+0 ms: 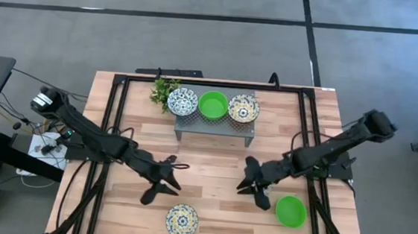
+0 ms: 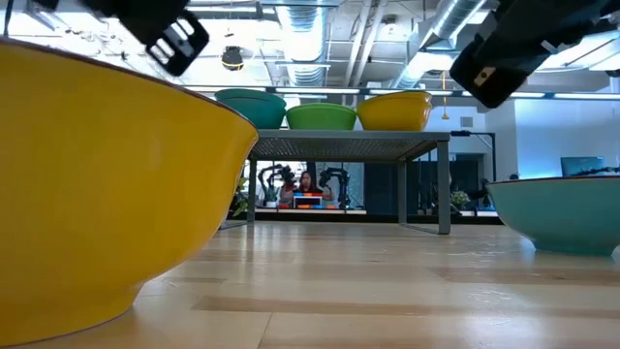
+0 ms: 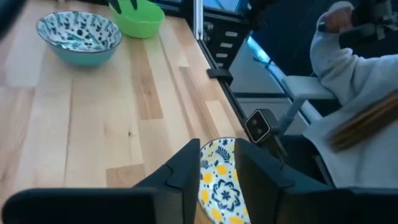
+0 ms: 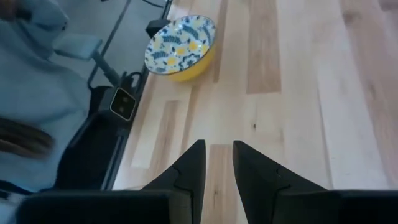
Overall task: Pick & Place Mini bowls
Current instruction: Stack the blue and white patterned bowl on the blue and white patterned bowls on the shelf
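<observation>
Three mini bowls sit on the grey stand (image 1: 214, 127): a blue-patterned one (image 1: 182, 101), a plain green one (image 1: 212, 104) and a yellow-patterned one (image 1: 243, 108). On the table, a yellow-patterned bowl (image 1: 181, 220) rests near the near edge and a green bowl (image 1: 290, 211) to its right. The left wrist view also shows a teal-walled blue-patterned bowl (image 3: 79, 37). My left gripper (image 1: 160, 188) hovers open just above and left of the near yellow bowl (image 3: 221, 186). My right gripper (image 1: 254, 194) hangs open left of the green bowl, with the teal-walled bowl under it.
A green plant sprig (image 1: 164, 91) stands at the stand's left end. Black rails (image 1: 111, 124) run along both table sides. A seated person in a grey sleeve (image 3: 348, 81) is beyond the table's near edge. Bare wood lies between the stand and the grippers.
</observation>
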`<state>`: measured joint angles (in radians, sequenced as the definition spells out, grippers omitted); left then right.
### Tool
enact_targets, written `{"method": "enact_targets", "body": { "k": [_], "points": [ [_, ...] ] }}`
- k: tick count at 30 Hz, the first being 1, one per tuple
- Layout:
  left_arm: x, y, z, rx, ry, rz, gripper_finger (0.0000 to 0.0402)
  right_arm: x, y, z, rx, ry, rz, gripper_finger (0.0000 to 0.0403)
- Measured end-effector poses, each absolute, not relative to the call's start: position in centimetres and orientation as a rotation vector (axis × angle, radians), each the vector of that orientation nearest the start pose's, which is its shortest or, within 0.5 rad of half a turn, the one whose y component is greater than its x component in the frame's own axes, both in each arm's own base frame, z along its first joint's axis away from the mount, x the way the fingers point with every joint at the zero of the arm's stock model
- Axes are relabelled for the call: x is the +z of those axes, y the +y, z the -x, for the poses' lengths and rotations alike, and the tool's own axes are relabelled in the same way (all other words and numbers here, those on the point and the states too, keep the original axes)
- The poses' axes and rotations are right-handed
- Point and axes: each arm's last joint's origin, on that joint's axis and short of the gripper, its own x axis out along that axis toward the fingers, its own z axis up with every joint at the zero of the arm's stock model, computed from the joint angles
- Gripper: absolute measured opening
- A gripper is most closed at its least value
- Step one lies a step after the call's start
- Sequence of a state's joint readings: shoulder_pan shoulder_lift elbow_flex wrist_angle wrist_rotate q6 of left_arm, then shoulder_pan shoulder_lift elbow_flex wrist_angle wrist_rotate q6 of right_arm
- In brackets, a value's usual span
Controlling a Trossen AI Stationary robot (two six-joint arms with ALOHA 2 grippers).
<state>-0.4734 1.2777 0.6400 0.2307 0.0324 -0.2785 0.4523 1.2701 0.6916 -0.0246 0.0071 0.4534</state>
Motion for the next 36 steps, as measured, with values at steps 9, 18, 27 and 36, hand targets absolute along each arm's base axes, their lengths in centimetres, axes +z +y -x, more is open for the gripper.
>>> {"method": "enact_targets", "body": {
  "k": [9,18,27,36],
  "points": [
    [22.8,-12.7,-24.8,-0.474,0.452,0.074,0.0112,20.5,13.5,-23.0,0.357,0.702,-0.184,0.0077],
    [22.7,-12.7,-24.8,-0.474,0.451,0.059,0.0113,20.3,13.8,-22.6,0.323,0.725,-0.194,0.0077],
    [22.7,-12.7,-24.8,-0.474,0.451,0.060,0.0113,20.2,12.3,-20.6,-0.050,1.065,-0.528,0.0077],
    [22.7,-12.7,-24.8,-0.474,0.451,0.060,0.0112,20.2,12.7,-20.1,-0.127,1.125,-0.590,0.0077]
  ]
}}
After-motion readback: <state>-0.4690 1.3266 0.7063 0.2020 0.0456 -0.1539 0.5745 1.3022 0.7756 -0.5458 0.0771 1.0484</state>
